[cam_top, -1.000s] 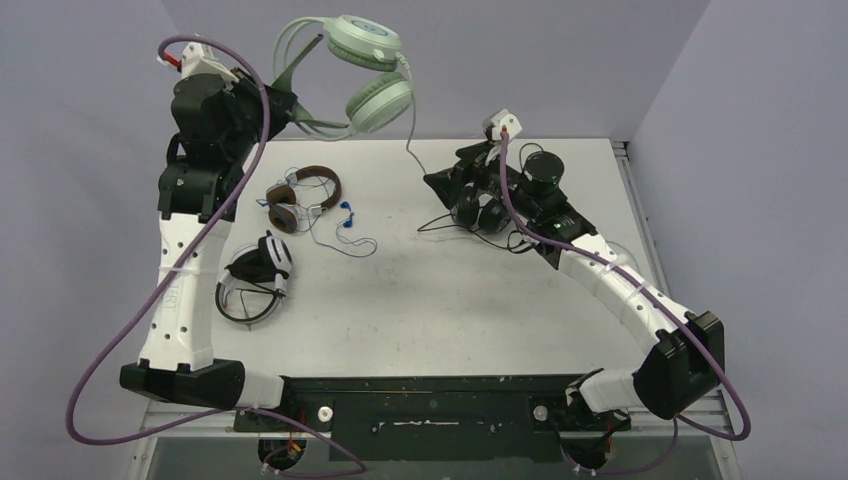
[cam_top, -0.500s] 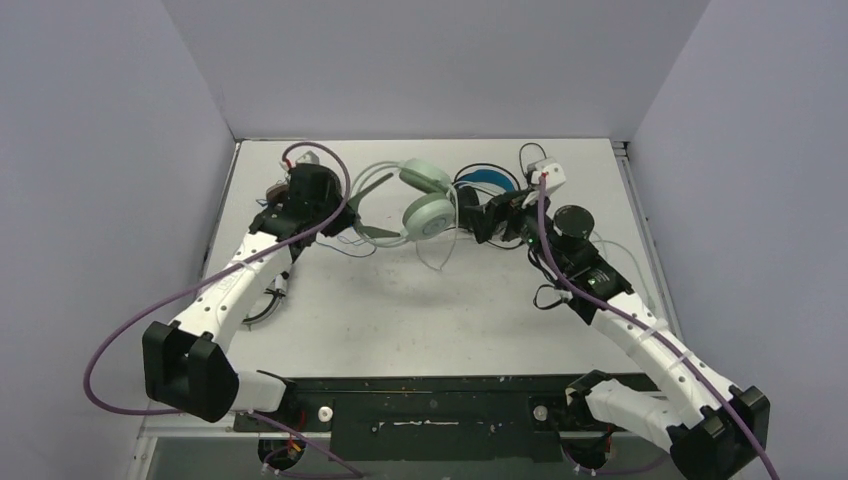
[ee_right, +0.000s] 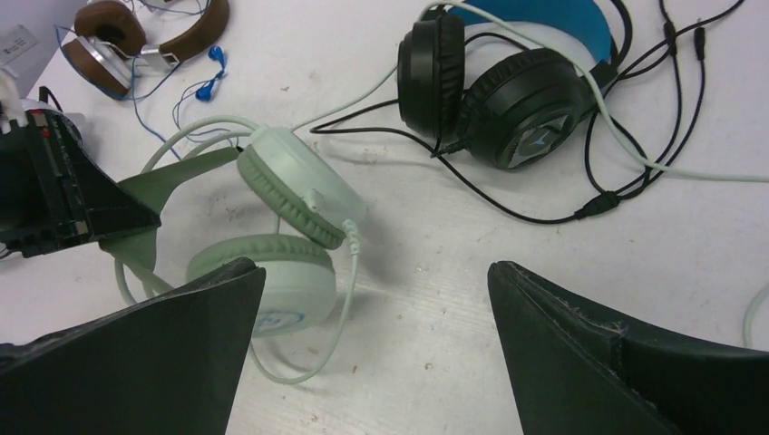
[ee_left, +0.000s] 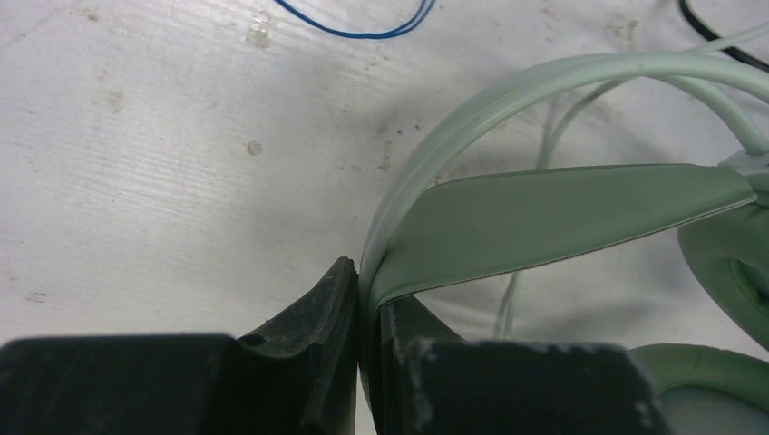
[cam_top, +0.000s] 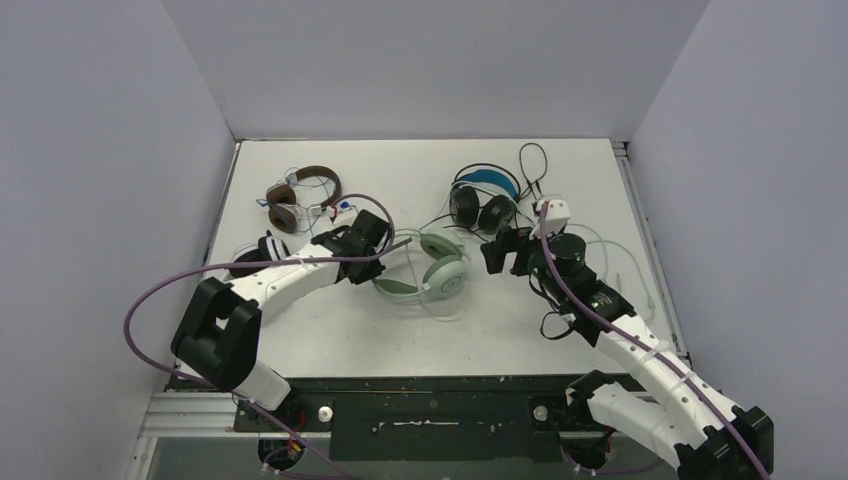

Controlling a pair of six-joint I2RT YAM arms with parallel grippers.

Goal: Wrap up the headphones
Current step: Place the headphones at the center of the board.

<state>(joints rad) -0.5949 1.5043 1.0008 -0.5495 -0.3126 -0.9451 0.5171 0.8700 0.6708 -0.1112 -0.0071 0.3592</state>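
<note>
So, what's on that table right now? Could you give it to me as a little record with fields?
left pincer: shut on the headband of the mint green headset
right pincer: open, holding nothing, above the table beside that headset
mint green headset: mid-table
black headset: far side, blue band, cord lying loose
brown headset: far left corner
white headset: left edge, partly hidden under the left arm

A headset [cam_top: 438,273] lies between left tool [cam_top: 384,266] and right tool [cam_top: 493,256].
</note>
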